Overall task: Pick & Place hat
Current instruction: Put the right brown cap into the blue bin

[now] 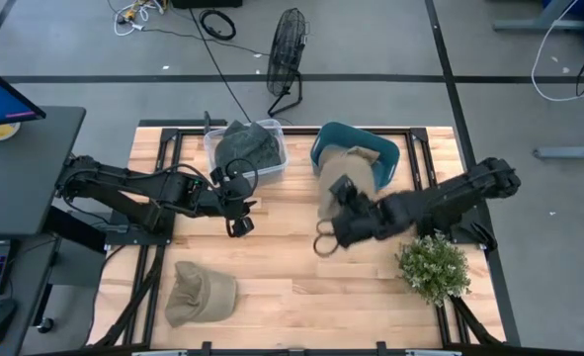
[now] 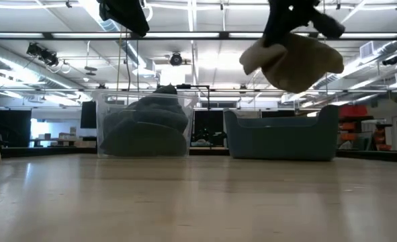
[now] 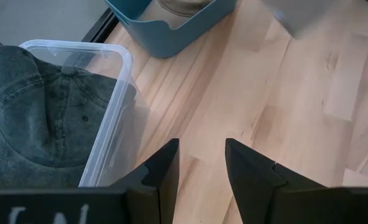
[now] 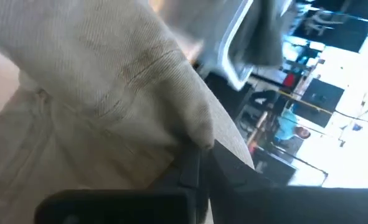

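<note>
A tan hat [image 1: 351,170] hangs from my right gripper [image 1: 343,198], which is shut on it, in front of the blue bin [image 1: 388,150]. In the low view this tan hat [image 2: 292,60] is high above the table. In the right wrist view its cloth [image 4: 96,93] fills the left half of the picture. A second tan hat [image 1: 201,293] lies flat near the table's near-left corner. My left gripper [image 1: 238,216] is open and holds nothing; it hovers near the clear bin [image 1: 277,138]. Its fingers [image 3: 165,171] are spread over bare wood. My right gripper pinches a bunched fold of the tan hat's cloth [image 4: 193,134] between its two fingers. The hat is lifted clear of the table and sags slack below the gripper [image 2: 289,20]. Which part of the hat the fold belongs to is hidden by the cloth itself.
The clear bin [image 2: 144,128] holds dark green hats [image 3: 40,112]. The blue bin [image 2: 282,138] stands to its right at the far edge. A potted plant [image 1: 433,267] sits near the right arm. Bare wood stretches across the table's middle and near side.
</note>
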